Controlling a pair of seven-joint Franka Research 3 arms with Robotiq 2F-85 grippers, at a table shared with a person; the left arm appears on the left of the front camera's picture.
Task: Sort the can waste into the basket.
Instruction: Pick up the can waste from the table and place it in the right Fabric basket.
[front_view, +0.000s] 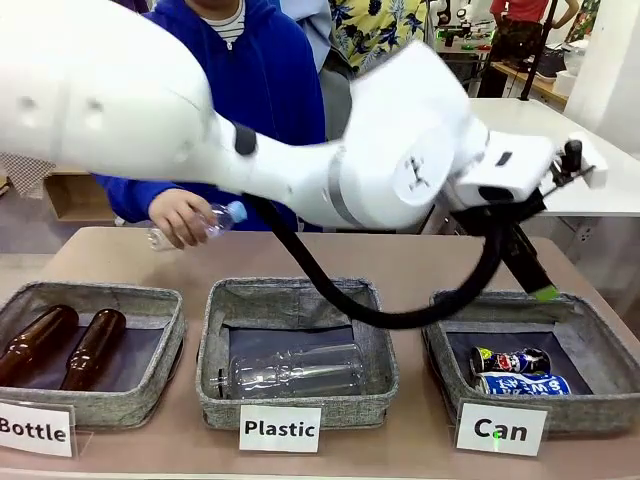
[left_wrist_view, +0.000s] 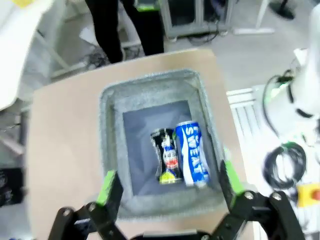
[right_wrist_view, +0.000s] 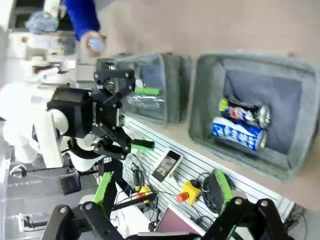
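Observation:
The grey Can basket (front_view: 590, 340) at the table's right holds both cans side by side: the blue can (front_view: 523, 384) with white lettering and the crushed dark can (front_view: 510, 360). My left arm reaches across, and its gripper (front_view: 540, 285) hangs just above the basket's back rim. In the left wrist view that gripper (left_wrist_view: 169, 182) is open and holds nothing, straight above the basket (left_wrist_view: 107, 130), the blue can (left_wrist_view: 192, 152) and the crushed can (left_wrist_view: 167, 155). My right gripper (right_wrist_view: 162, 185) is open too, well off the table, looking at the basket (right_wrist_view: 200, 100), both cans (right_wrist_view: 237, 133) and the left gripper (right_wrist_view: 145, 119).
The Plastic basket (front_view: 215, 340) in the middle holds a clear bottle (front_view: 295, 372). At the left, the Bottle basket (front_view: 170, 345) holds two brown bottles (front_view: 95, 345). A person's hand (front_view: 178, 215) holds a clear plastic bottle (front_view: 222, 217) above the table's far side.

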